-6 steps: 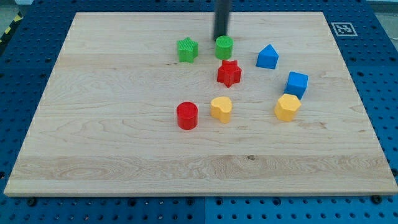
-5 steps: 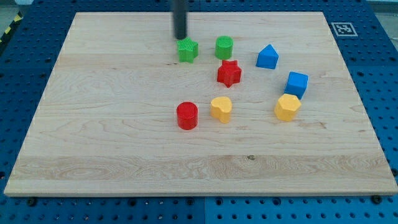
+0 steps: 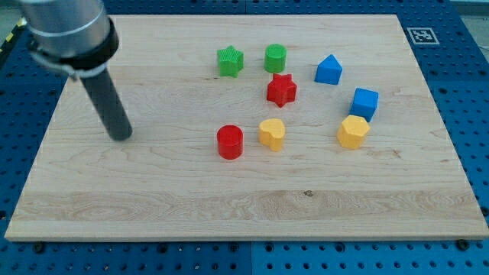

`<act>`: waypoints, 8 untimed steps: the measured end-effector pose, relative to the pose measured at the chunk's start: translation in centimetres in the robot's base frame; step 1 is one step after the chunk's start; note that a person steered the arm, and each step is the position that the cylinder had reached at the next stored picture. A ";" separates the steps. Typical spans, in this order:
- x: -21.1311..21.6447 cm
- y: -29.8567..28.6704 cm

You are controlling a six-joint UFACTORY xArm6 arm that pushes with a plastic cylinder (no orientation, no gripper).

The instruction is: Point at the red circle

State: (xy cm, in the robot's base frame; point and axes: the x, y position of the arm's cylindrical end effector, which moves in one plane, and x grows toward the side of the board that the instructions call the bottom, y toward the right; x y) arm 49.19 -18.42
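The red circle (image 3: 229, 142) stands near the middle of the wooden board (image 3: 153, 191). My tip (image 3: 121, 137) rests on the board well to the view's left of the red circle, at about the same height in the view, with a wide gap between them. The dark rod rises from the tip toward the view's top left.
A yellow heart (image 3: 271, 133) sits just right of the red circle. A red star (image 3: 281, 89), green star (image 3: 229, 61), green circle (image 3: 276, 58), blue house-shaped block (image 3: 328, 69), blue cube (image 3: 364, 102) and yellow hexagon (image 3: 353, 131) lie further up and right.
My tip has moved from beside the green blocks near the view's top down and to the left, to the board's left part. No block has moved.
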 end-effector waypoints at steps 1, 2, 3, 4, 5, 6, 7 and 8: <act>3.8 3.3; 5.7 9.6; 6.1 16.2; 6.1 17.3; 6.1 17.3; 6.0 17.3; 5.8 17.2; 5.3 16.7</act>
State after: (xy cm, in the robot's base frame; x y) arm 54.50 -1.75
